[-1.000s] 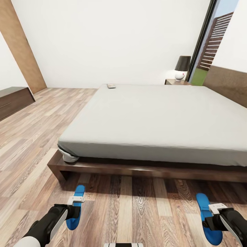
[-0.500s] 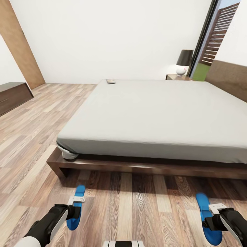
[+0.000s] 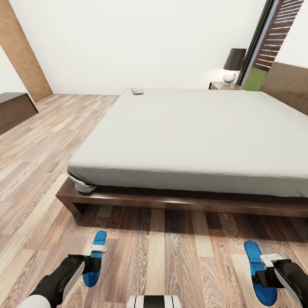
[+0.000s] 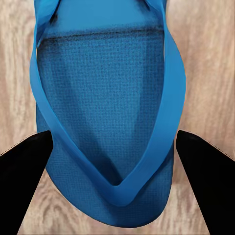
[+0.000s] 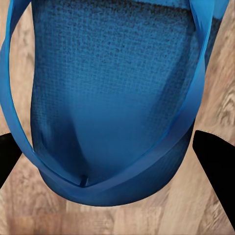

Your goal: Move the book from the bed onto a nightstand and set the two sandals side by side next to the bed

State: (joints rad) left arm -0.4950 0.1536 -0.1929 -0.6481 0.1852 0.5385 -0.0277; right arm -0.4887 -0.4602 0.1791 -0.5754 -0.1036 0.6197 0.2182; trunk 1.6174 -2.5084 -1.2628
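Book (image 3: 137,91) on far bed corner too small to read; bed (image 3: 192,137) cut off at right edge.

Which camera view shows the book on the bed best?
The head view. There the book lies small at the far corner of the bed, too far away to read its cover. The wrist views each show a blue sandal over the floor.
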